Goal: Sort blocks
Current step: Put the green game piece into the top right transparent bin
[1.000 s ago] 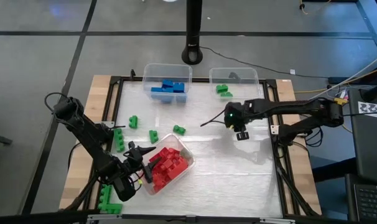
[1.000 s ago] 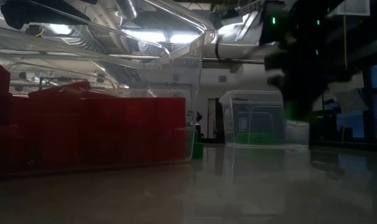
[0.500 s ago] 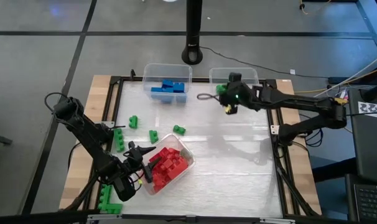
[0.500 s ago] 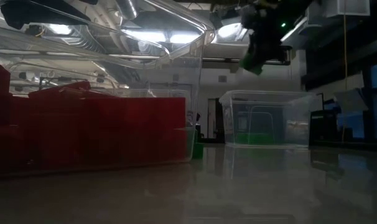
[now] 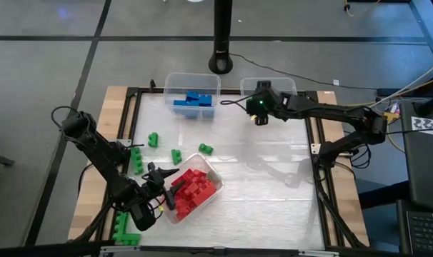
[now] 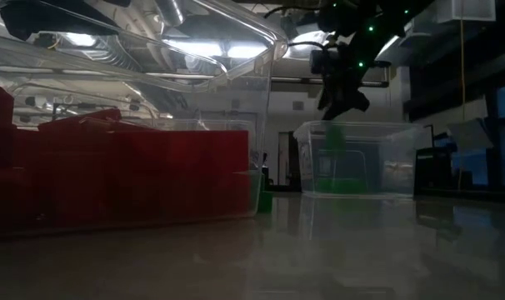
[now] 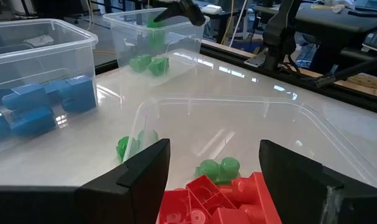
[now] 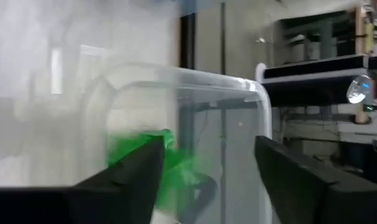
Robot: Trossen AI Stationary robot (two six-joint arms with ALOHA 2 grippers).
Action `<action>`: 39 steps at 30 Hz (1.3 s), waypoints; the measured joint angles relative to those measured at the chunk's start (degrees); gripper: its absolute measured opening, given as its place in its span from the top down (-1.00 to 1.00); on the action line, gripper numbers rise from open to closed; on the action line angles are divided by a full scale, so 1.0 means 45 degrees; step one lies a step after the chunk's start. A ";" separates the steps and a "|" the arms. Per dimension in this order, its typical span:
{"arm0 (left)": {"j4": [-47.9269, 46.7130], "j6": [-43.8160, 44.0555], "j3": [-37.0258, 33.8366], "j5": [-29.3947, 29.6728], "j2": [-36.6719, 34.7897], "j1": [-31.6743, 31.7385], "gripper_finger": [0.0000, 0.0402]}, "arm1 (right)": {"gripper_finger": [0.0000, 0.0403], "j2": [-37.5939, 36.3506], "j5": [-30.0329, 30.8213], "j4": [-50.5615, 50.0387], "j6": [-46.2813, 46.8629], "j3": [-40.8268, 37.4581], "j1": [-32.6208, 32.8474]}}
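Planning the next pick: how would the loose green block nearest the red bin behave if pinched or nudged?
The green block looks like rigid molded plastic, so probably stiff and light. Lying on the glossy table, it would likely slide rather than roll when nudged. Its small studded shape may twist under an off-center pinch.

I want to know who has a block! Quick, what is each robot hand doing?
Left gripper: open, empty, at the bin of red blocks.
Right gripper: open over the bin with green blocks, holding nothing.
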State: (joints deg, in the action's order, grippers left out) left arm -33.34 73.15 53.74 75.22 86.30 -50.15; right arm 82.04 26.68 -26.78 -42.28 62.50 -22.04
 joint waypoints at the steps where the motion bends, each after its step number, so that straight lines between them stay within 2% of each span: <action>1: -0.0002 0.0014 0.0000 0.0000 0.0000 0.0000 -0.17 | -0.31 -0.0005 0.0129 -0.0006 0.0000 0.0000 0.0000; 4: -0.0004 0.0022 0.0000 -0.0005 0.0000 0.0000 -0.17 | -0.51 -0.0029 0.0436 -0.1146 0.0005 0.0281 0.0203; 8: 0.0000 0.0027 0.0000 -0.0005 0.0000 0.0022 -0.17 | -0.65 -0.0208 0.1016 -0.2682 0.0126 0.1285 0.0976; 11: -0.0005 0.0024 0.0000 -0.0005 0.0000 0.0125 -0.17 | -0.69 -0.0379 -0.0458 -0.2848 0.0344 0.1625 0.1939; 15: -0.0012 0.0025 0.0000 -0.0017 0.0000 0.0272 -0.17 | -0.71 -0.0452 -0.3651 -0.1998 0.0722 0.1368 0.3311; 18: -0.0010 0.0027 0.0000 -0.0117 0.0000 0.0276 -0.17 | -0.71 -0.0442 -0.5061 -0.0345 0.1054 0.0381 0.4268; 27: 0.0009 0.0135 0.0000 -0.0379 -0.0005 0.0262 -0.17 | -0.71 0.0081 -0.5271 0.6888 0.3055 -0.3686 0.6352; 30: 0.0058 0.0160 0.0000 -0.0388 -0.0005 0.0262 -0.17 | -0.71 0.0765 -0.5276 0.8493 0.3359 -0.4124 0.6954; 39: 0.0350 0.0794 0.0000 -0.1104 -0.0005 0.0262 -0.17 | -0.71 0.3111 -0.4684 1.0959 0.3881 -0.4133 0.7932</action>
State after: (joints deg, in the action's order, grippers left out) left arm -31.77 76.73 53.74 70.25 86.28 -48.97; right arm 96.04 5.60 22.54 -24.82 43.90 13.65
